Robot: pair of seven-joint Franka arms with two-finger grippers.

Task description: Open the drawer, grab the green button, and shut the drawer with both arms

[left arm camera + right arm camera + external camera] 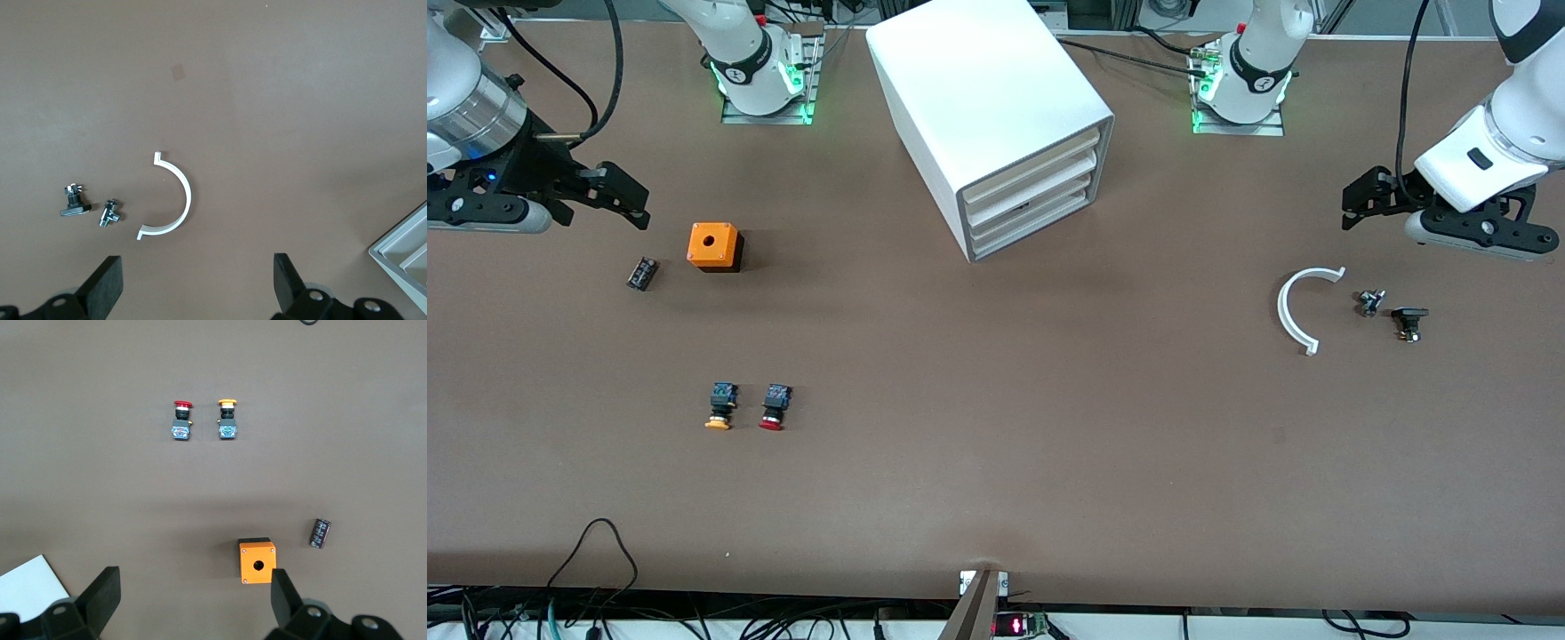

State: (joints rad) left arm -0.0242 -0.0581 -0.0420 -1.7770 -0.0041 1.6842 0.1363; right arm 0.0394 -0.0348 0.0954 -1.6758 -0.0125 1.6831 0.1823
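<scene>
Two buttons, orange-capped (719,406) and red-capped (775,406), lie side by side nearest the camera; no green one shows. Farther off sit a capacitor (642,273), an orange box (713,246), a white arc (1298,307) and two small metal parts (1370,302). Farthest, the cabinet (996,116) stands with its lowest drawer (1032,224) shut. Both the left gripper (1356,206) and right gripper (627,200) hover empty, fingers apart, at the surface (996,462) ends.

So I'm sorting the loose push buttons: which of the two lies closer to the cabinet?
The red-capped button; the orange-capped button lies beside it, toward the right arm's end, farther from the cabinet.
</scene>
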